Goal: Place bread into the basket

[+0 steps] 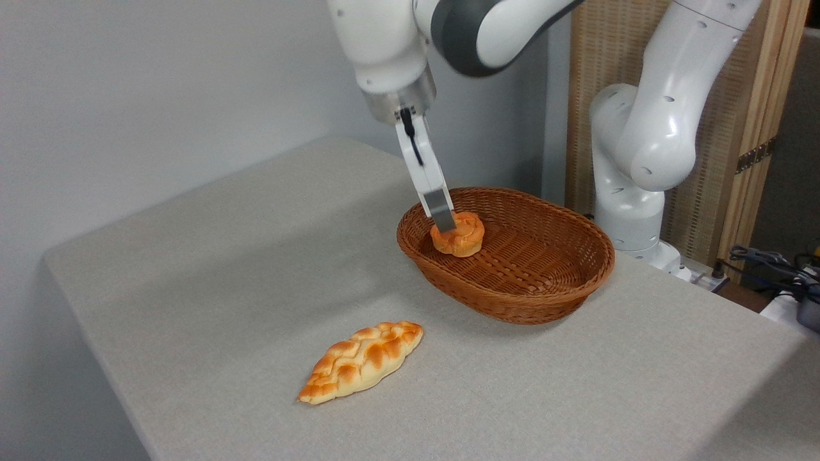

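Grey table (224, 269), bun (458, 235) low inside the basket (544, 301); gripper (443, 221) jaws are open over it — lift straight up.

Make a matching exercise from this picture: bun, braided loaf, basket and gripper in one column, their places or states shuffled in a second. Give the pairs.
1. bun
2. braided loaf
3. basket
4. gripper

A. lies on the bare table, in front of the basket
B. woven, brown, holds one piece of bread
C. inside the basket, near its left rim
D. reaches down onto the bun

Pairs: 1-C, 2-A, 3-B, 4-D
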Robot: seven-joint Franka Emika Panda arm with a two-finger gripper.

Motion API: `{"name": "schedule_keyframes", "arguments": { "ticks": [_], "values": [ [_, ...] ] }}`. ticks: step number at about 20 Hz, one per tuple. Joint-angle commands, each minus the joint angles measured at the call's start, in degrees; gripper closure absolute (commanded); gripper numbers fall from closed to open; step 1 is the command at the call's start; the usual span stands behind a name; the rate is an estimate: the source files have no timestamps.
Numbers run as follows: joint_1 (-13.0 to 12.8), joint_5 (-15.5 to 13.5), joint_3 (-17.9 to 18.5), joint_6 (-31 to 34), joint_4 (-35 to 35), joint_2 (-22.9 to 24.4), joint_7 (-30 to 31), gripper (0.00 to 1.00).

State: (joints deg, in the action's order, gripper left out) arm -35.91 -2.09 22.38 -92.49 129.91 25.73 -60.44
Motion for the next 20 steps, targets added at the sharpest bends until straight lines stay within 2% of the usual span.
{"name": "schedule_keyframes", "arguments": {
  "ticks": [1, 4, 6, 7, 8, 11, 14, 17, 19, 20],
  "values": [
    [2.94, 0.16, -0.14, 2.13, -8.51, -2.86, 0.32, 0.00],
    [4.26, -0.02, -0.14, 1.96, -15.73, -7.17, 0.68, 0.00],
    [7.51, -0.81, -1.10, 1.96, -20.56, -10.69, 1.03, 0.00],
    [10.13, -1.77, -2.94, 1.96, -23.62, -12.70, 1.72, 0.00],
    [11.63, -2.21, -3.74, 1.96, -25.05, -13.85, 2.08, 0.00],
    [18.83, -2.48, -8.39, 2.05, -32.68, -19.65, 4.45, 0.00],
    [23.24, -2.39, -11.30, 2.05, -35.86, -22.03, 8.40, 0.00],
    [29.12, -2.39, -15.68, 2.05, -37.98, -23.53, 12.88, 0.00],
    [31.76, -2.04, -17.79, 2.05, -38.07, -23.79, 14.12, 0.00],
    [32.30, -1.87, -18.50, 1.96, -38.07, -23.79, 14.21, 0.00]
  ]
}}
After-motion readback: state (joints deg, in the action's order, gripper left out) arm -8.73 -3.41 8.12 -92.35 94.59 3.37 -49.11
